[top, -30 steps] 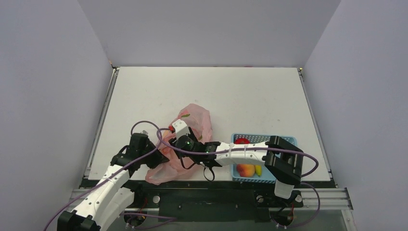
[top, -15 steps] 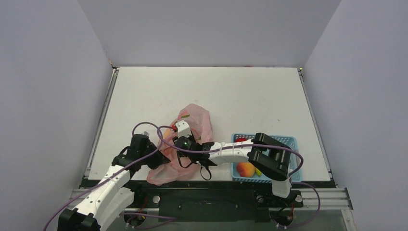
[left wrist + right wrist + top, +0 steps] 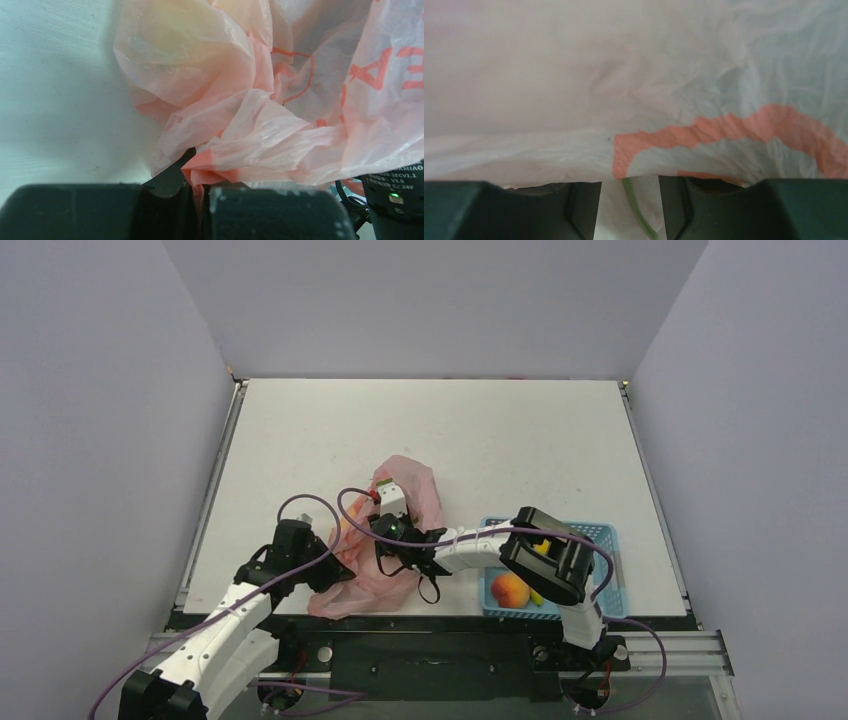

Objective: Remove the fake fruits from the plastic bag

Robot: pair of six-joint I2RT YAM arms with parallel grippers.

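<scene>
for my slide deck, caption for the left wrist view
Left gripper pinching a fold of the pink plastic bag on the white table.

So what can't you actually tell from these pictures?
- Inside of the plastic bag: crinkled film hides most of it, so what is left inside stays unclear.
- Right gripper: in its wrist view the bag drapes over its tips; a grip cannot be told.
- Blue basket: from above the right arm covers much of it; only the peach shows clearly.

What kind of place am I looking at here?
Probably a robot test cell: a white table boxed in by plain walls, with a left arm and right arm mounted on a metal rail.
</scene>
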